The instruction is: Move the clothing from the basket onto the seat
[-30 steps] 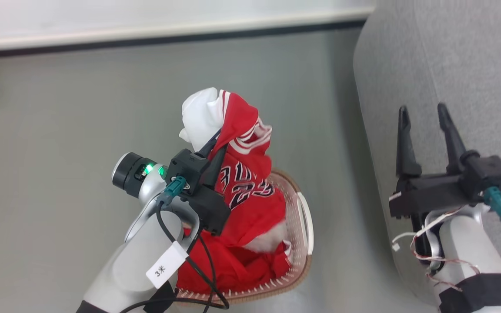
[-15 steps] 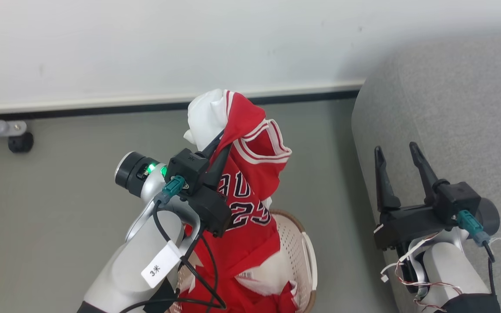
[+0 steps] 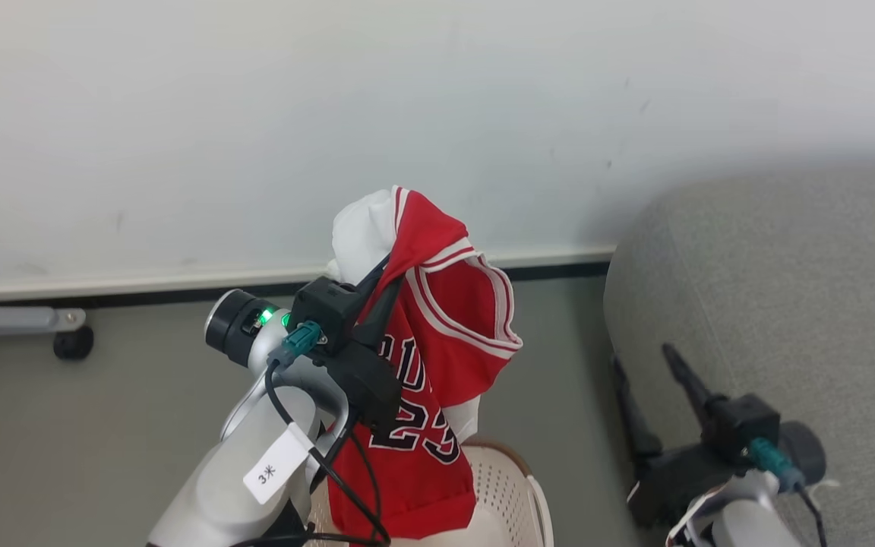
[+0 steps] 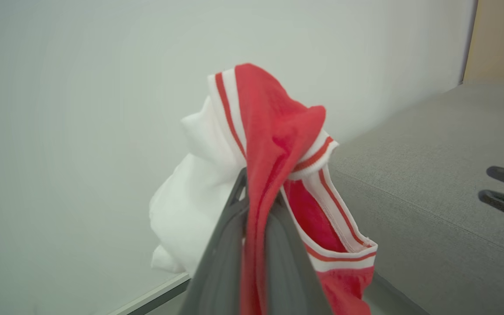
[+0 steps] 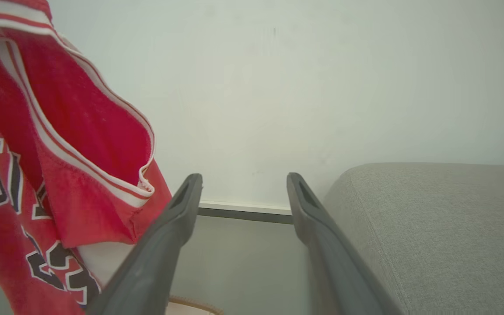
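The left gripper (image 3: 378,282) has its fingers clenched on the soft red white-trimmed jersey (image 3: 437,334), which hangs above the cream-white plastic basket (image 3: 510,486). It is best swung high toward three o'clock, past the released right gripper (image 3: 642,357), onto the light-grey fabric sofa (image 3: 787,304).

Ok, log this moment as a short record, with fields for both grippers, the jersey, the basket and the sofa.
left gripper: shut on the jersey, holding it up by a bunched fold
jersey: red, white striped trim, dark lettering; hangs from the left gripper above the basket, and whether its lower end is clear of the basket cannot be told
basket: cream, perforated, brown rim; below the jersey
sofa: light grey, on the robot's right; jersey not yet on it
right gripper: open, holding nothing, beside the sofa
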### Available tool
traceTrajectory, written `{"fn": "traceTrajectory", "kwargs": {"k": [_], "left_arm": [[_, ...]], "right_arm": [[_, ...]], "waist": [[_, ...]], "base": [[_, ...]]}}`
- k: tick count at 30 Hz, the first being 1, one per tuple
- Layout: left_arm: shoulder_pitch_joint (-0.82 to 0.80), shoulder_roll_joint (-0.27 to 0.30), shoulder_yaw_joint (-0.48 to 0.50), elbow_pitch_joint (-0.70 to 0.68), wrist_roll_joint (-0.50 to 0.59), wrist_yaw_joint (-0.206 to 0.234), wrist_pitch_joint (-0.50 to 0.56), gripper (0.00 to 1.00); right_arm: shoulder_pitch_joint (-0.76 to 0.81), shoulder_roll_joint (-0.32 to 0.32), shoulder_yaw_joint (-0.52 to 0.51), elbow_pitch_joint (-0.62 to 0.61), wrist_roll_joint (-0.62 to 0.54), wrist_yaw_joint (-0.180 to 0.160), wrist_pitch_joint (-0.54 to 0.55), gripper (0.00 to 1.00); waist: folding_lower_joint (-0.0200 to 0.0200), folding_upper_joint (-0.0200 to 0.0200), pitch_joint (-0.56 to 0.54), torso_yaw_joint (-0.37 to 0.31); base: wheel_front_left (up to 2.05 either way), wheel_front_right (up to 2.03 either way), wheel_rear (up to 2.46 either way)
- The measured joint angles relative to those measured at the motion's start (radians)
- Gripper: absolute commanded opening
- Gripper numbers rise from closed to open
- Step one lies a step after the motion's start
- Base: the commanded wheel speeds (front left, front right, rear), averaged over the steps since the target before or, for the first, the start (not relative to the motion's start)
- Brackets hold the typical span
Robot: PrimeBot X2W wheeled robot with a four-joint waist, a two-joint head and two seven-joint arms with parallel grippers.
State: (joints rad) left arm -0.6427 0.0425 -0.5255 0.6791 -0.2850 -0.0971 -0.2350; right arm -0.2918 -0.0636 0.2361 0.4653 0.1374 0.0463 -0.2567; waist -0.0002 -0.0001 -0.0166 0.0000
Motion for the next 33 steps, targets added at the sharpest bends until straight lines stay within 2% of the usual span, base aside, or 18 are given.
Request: {"fn": "traceTrajectory", "kwargs": {"k": [7, 13, 17, 25, 33], "left_arm": [[0.027, 0.0, -0.015, -0.04, -0.01, 0.0, 0.027, 0.0], [0.032, -0.001, -0.039, -0.076, -0.013, 0.0, 0.057, 0.0], [0.032, -0.001, -0.06, -0.098, -0.013, 0.0, 0.078, 0.0], [0.029, 0.0, -0.145, -0.175, -0.041, 0.002, 0.128, 0.0], [-0.004, 0.0, -0.21, -0.24, -0.095, 0.028, 0.171, 0.0]], "right_arm": [[0.034, 0.004, 0.089, 0.047, 0.0, 0.043, 0.0, 1.0], [0.033, 0.006, 0.18, 0.114, 0.0, 0.067, 0.0, 1.0], [0.018, 0.006, 0.235, 0.14, 0.006, 0.07, 0.0, 1.0], [-0.033, 0.006, 0.394, 0.136, 0.104, 0.077, 0.0, 1.0], [-0.083, 0.006, 0.497, 0.171, 0.156, 0.077, 0.0, 1.0]], "waist": [[0.0, -0.0001, -0.071, 0.003], [0.0001, 0.0, -0.098, 0.009], [0.0001, 0.0001, -0.102, 0.016], [0.0002, 0.0001, -0.099, 0.031], [0.0002, 0.0001, -0.093, 0.032]], "base": [[0.0, 0.0, 0.0], [0.0, 0.0, 0.0], [0.0, 0.0, 0.0], [0.0, 0.0, 0.0], [0.0, 0.0, 0.0]]}}
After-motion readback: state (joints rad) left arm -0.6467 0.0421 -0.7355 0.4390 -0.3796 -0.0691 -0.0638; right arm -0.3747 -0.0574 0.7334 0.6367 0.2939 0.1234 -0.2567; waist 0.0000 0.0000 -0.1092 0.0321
